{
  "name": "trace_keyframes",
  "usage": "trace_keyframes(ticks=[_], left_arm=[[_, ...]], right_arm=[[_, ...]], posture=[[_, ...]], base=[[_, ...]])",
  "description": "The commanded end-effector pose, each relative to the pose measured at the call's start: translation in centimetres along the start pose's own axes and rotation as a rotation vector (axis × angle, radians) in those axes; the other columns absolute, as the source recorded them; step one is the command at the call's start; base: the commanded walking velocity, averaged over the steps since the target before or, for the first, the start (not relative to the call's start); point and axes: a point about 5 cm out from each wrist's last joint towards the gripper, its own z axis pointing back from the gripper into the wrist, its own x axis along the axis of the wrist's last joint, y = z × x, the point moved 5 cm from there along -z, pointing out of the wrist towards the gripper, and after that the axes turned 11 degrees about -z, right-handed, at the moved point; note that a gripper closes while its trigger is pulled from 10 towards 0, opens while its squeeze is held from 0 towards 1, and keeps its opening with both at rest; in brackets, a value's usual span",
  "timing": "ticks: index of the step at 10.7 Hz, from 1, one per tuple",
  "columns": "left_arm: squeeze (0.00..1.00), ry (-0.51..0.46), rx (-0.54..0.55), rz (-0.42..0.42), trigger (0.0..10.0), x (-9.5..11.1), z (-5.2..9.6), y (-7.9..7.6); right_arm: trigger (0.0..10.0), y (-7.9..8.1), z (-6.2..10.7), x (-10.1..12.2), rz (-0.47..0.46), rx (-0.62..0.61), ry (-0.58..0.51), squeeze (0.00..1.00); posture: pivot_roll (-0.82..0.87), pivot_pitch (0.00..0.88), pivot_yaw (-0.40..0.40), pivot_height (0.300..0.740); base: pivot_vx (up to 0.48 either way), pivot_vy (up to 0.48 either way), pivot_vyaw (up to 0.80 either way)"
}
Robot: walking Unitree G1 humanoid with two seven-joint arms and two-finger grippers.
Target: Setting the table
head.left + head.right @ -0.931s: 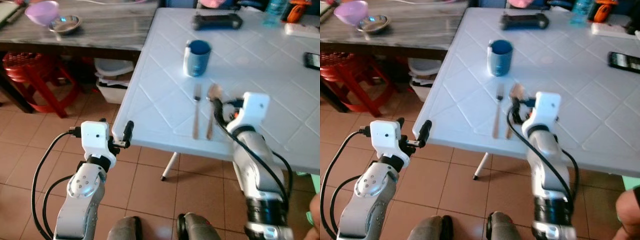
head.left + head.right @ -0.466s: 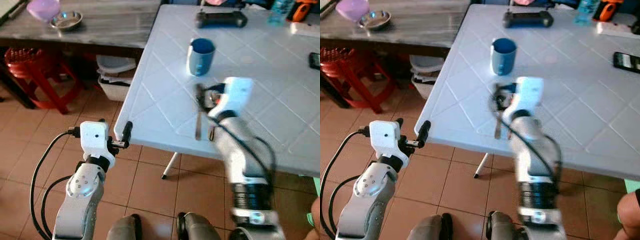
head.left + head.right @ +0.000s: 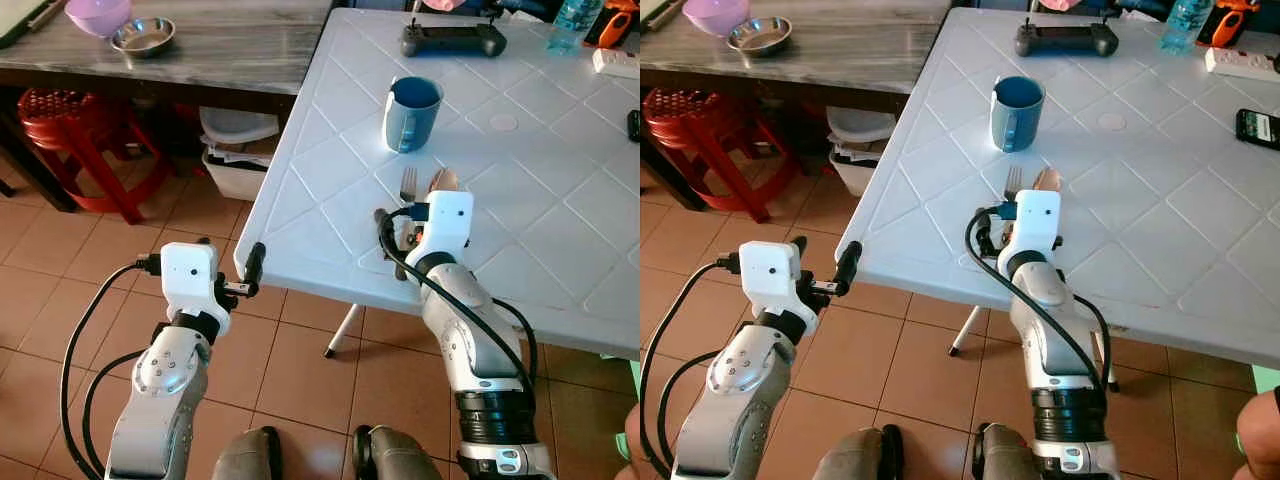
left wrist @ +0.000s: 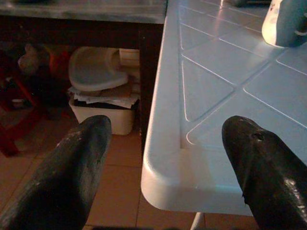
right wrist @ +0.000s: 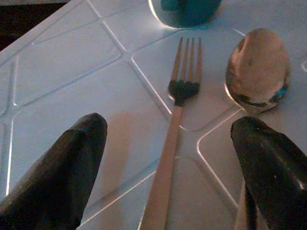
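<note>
Left eye view: white desk (image 3: pixel 320 190) with diamond grooves; its near left corner is rounded and overhangs tiled floor (image 3: pixel 60 290). Blue cup (image 3: pixel 411 112) stands well in from the left edge. Fork (image 3: pixel 407 186) and spoon (image 3: pixel 443 182) lie side by side just nearer than the cup, handles toward the near edge, partly hidden by the right arm. Right pincer (image 3: pixel 400 255) sits low over the handles by the near edge. Left pincer (image 3: pixel 232 268) is off the desk, level with the corner, one finger just beside the rim. A red stool (image 3: pixel 75 130) and a bin (image 3: pixel 235 160) stand on the floor to the left, under a dark desk (image 3: pixel 230 45) carrying two bowls (image 3: pixel 120 25).

Right eye view: open desk surface lies right of the cutlery; a controller (image 3: pixel 1064 38) and phone (image 3: pixel 1260 128) lie far off.

Left wrist view: left fingers (image 4: pixel 72 167) spread wide, holding nothing, the desk corner between them.

Right wrist view: right fingers (image 5: pixel 67 163) spread wide, empty, straddling fork and spoon; tines and bowl point at the cup's base.
</note>
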Motion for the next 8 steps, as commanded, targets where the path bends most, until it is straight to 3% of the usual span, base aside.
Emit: trace_keyframes(ticks=[1, 2, 3, 4, 6, 8], left_arm=[[0.00, 0.004, -0.006, -0.005, 10.0, 0.0, 0.0, 0.0], [0.00, 0.003, -0.006, -0.004, 10.0, 0.0, 0.0, -0.1], [0.00, 0.004, -0.004, -0.003, 10.0, -0.1, 0.0, -0.1], [0.00, 0.005, -0.002, -0.002, 10.0, -0.1, 0.0, -0.1], [0.00, 0.006, -0.001, 0.000, 10.0, -0.1, 0.0, -0.1], [0.00, 0.007, -0.007, 0.002, 10.0, -0.1, 0.0, -0.3]], right_arm=[[10.0, 0.1, -0.1, 0.4, 0.011, 0.006, -0.006, 0.00], [4.2, -0.1, -0.4, 0.6, 0.019, 0.005, -0.010, 0.00], [3.2, -0.2, -0.9, 1.1, 0.025, 0.004, -0.016, 0.00], [3.5, 0.1, -1.2, 1.7, 0.023, 0.010, -0.021, 0.00], [10.0, 0.9, -1.4, 2.6, 0.030, 0.035, -0.042, 0.00], [10.0, 0.7, -1.7, 0.5, 0.044, 0.023, 0.039, 0.00]], posture=[[-0.02, 0.165, 0.045, 0.740], [-0.02, 0.168, 0.045, 0.740], [-0.02, 0.171, 0.043, 0.740], [-0.02, 0.172, 0.042, 0.740], [-0.03, 0.173, 0.041, 0.740], [-0.02, 0.181, 0.040, 0.740]], base=[[0.000, 0.000, 0.00], [0.000, 0.000, 0.00], [0.000, 0.000, 0.00], [0.000, 0.000, 0.00], [0.000, 0.000, 0.00], [0.000, 0.000, 0.00]])
